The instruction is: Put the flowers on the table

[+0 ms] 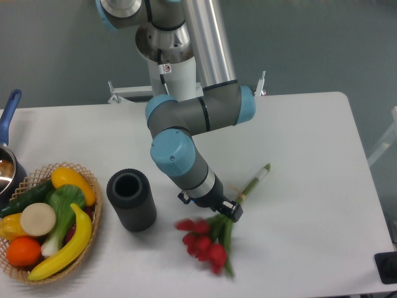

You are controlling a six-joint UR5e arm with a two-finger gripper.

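The flowers (208, 239), a bunch of red tulips with green stems tied with pale string, lie low over the white table (310, 143) in front of the middle. The heads point toward the front edge and look blurred, and the stem ends (259, 177) point back right. My gripper (228, 210) reaches down from the arm and sits on the stems near the string, closed around them. Its fingers are mostly hidden by the wrist. I cannot tell whether the heads touch the tabletop.
A dark grey cylindrical vase (131, 200) stands upright and empty just left of the flowers. A wicker basket (49, 220) of toy fruit and vegetables is at the front left. A pot with a blue handle (7, 130) is at the left edge.
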